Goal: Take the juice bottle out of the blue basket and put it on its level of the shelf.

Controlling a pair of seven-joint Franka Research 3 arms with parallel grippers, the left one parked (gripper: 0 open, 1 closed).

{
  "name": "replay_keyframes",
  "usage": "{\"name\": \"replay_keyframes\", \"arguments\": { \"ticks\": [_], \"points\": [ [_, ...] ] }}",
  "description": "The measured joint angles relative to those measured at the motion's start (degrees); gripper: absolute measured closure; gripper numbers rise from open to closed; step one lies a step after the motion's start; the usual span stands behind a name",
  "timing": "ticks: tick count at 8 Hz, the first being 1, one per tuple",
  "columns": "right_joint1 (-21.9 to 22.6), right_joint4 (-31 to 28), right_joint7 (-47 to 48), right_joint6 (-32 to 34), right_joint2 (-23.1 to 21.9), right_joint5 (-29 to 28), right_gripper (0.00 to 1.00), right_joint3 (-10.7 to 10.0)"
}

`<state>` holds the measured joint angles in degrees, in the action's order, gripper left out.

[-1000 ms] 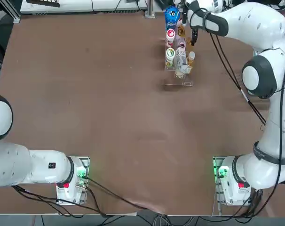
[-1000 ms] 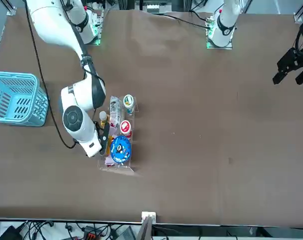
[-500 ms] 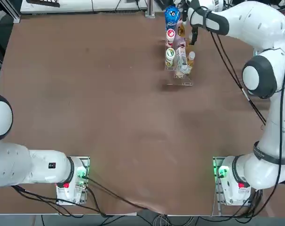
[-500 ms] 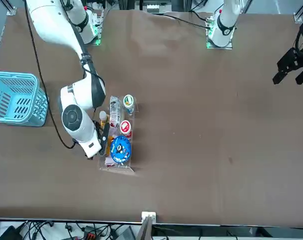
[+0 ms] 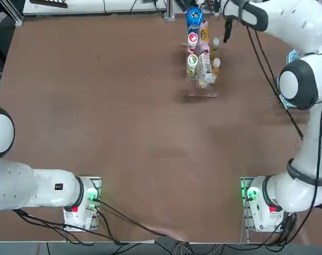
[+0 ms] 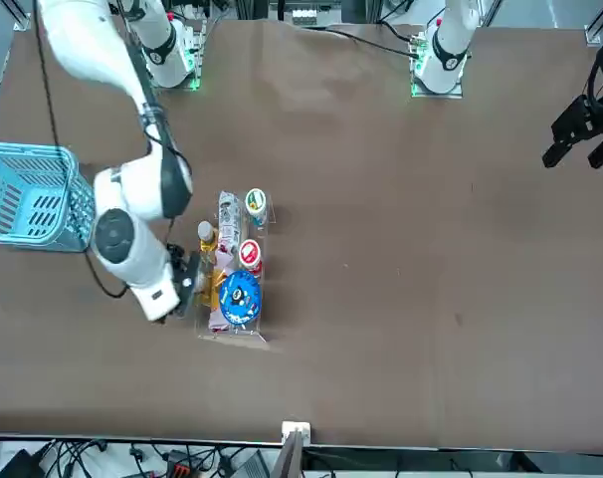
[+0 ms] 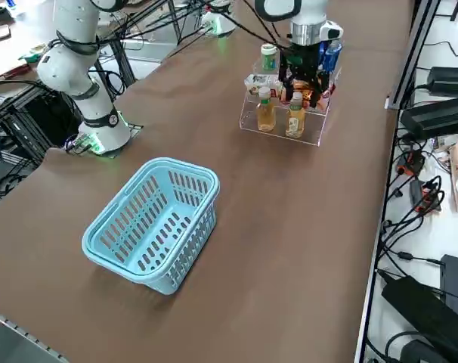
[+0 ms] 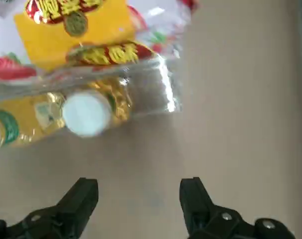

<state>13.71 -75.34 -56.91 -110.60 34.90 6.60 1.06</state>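
The blue basket [image 7: 155, 221] sits empty on the worktop [image 5: 124, 133]. The juice bottle [image 7: 295, 116] stands on the shelf [image 7: 284, 113]; my gripper [image 8: 138, 199] hangs spread beside it, holding nothing.

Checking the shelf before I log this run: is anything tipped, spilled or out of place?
Nothing stands out. Two small amber juice bottles with white caps stand upright on the clear acrylic shelf's lowest step, the light-blue lattice basket sits upright and empty, and the right pincer is open, holding nothing.
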Motion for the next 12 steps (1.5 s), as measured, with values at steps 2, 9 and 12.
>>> {"name": "replay_keyframes", "arguments": {
  "ticks": [2, 9, 12],
  "points": [
    [-3.1, 1.7, 1.7, 4.6, -4.4, -3.1, 0.00, -0.3],
    [-14.2, -0.2, 30.1, 19.5, -19.6, -10.6, 0.00, -0.3],
    [-15.8, -7.0, 42.4, 19.5, -26.8, -10.6, 0.00, -0.4]
  ]
}}
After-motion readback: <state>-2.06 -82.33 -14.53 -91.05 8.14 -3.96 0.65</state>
